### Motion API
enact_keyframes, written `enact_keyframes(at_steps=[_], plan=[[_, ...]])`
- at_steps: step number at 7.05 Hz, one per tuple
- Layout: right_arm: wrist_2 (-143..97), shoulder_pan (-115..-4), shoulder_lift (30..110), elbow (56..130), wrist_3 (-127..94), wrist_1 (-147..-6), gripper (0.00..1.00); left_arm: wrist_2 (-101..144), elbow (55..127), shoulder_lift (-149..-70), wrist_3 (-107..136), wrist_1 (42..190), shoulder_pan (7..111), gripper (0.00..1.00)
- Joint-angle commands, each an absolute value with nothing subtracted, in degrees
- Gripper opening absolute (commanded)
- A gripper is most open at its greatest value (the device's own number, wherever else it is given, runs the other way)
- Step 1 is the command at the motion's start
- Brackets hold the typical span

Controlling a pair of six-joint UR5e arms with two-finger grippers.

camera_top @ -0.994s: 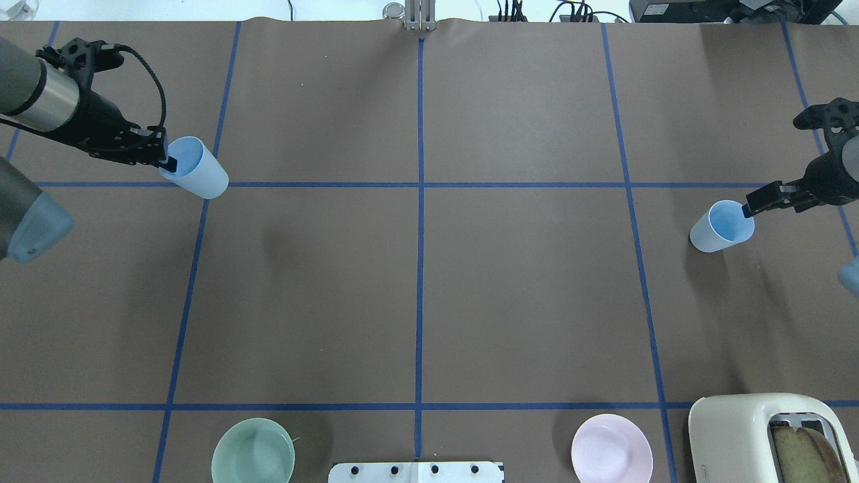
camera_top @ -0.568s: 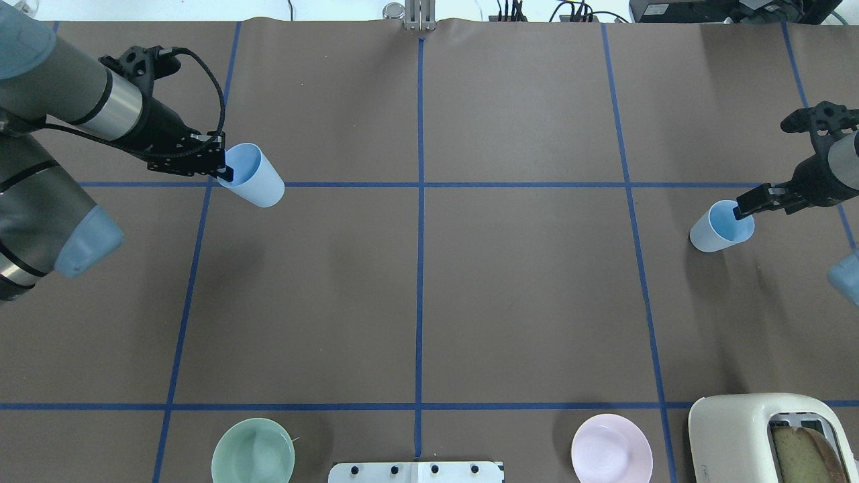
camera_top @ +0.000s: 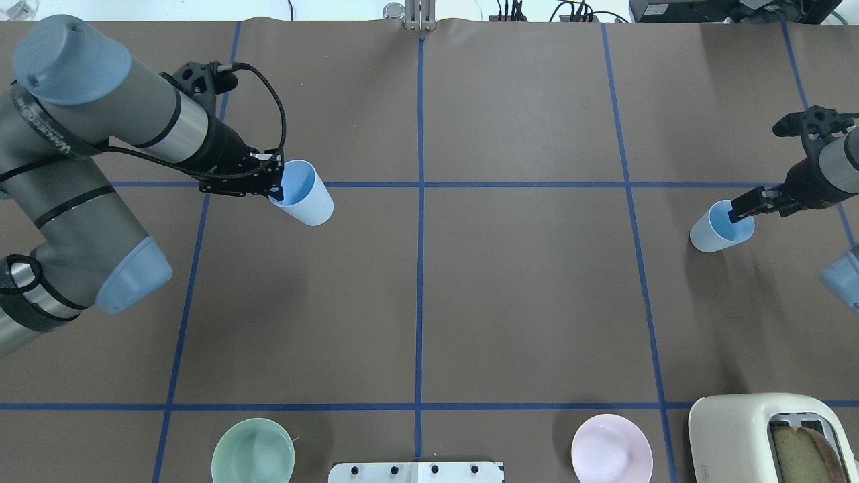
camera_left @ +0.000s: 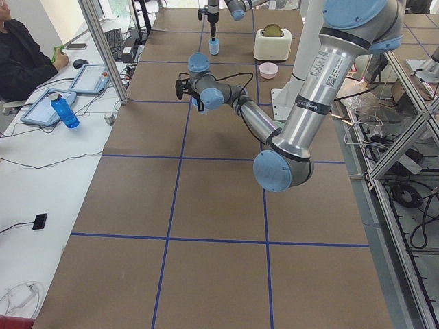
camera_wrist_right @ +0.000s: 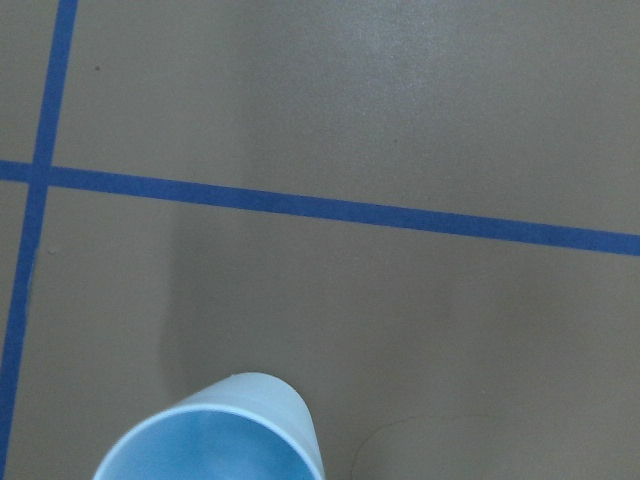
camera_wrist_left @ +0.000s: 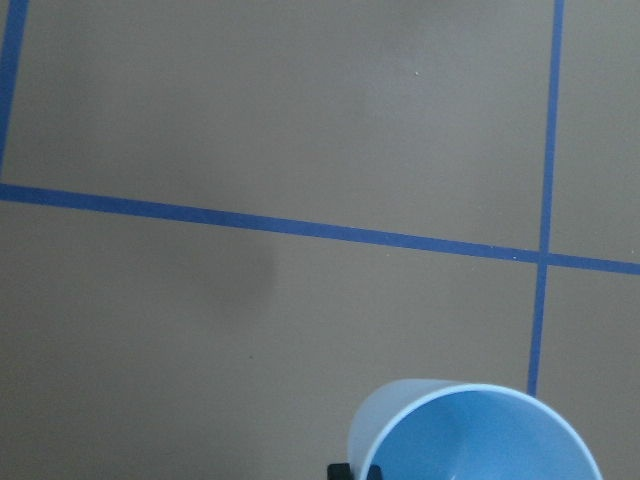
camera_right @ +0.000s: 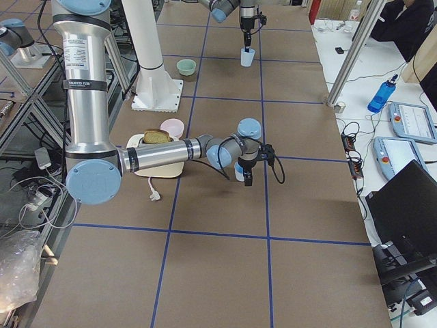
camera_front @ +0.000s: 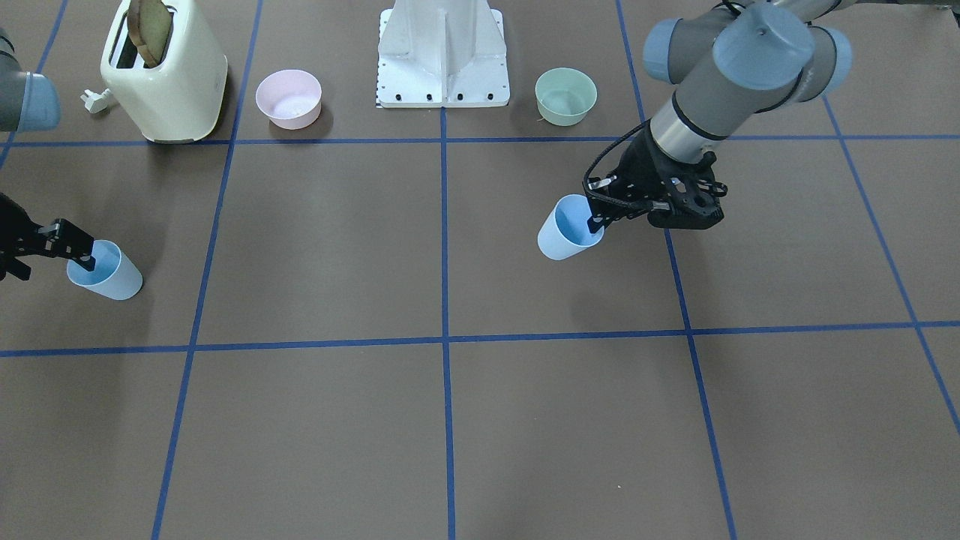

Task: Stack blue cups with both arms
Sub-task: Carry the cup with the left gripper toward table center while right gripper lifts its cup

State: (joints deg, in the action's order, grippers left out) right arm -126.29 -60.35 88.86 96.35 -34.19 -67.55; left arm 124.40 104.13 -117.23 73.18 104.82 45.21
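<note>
My left gripper (camera_top: 275, 191) is shut on the rim of one blue cup (camera_top: 303, 194) and holds it tilted above the table, left of centre. The same gripper (camera_front: 598, 222) and cup (camera_front: 568, 229) show in the front-facing view. The left wrist view shows this cup's rim (camera_wrist_left: 470, 440) at the bottom edge. The other blue cup (camera_top: 719, 228) stands on the table at the far right. My right gripper (camera_top: 735, 215) is open at its rim, one finger inside. It also shows in the front-facing view (camera_front: 84, 260) with that cup (camera_front: 106, 271).
A cream toaster (camera_top: 765, 436) with bread stands at the near right corner. A pink bowl (camera_top: 611, 456) and a mint-green bowl (camera_top: 253, 458) sit along the near edge, either side of the white pedestal (camera_front: 442, 52). Blue tape lines grid the brown table.
My left arm has carried its cup to the right, towards the table's centre. My right gripper has shifted slightly left at its cup's rim; that cup has not moved.
</note>
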Motion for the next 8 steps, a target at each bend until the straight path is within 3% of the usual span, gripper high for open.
enact_keyframes(at_steps=[1,4,5,6,7,8], plan=[[-126.12,-60.21,88.86,96.33,-34.19,-67.59,1.0,120.86,104.24,-120.92,75.32,101.0,41.85,0.0],[-126.21,-59.24,88.95,96.42,-34.19,-67.5,0.98,120.5,103.98,-121.55,75.32,100.46,41.4,0.0],[-126.21,-58.54,89.03,96.33,-34.1,-67.5,0.89,120.5,103.97,-121.55,75.32,100.46,41.4,0.0],[-126.21,-58.36,88.95,96.42,-34.19,-67.5,0.61,120.5,103.97,-121.64,75.32,100.46,41.4,0.0],[-126.12,-58.27,88.95,96.24,-34.45,-67.59,0.19,120.59,104.06,-121.64,75.32,100.46,41.4,0.0],[-126.12,-58.18,88.95,96.07,-36.63,-67.5,0.0,120.59,103.98,-121.73,75.41,100.46,41.31,0.0]])
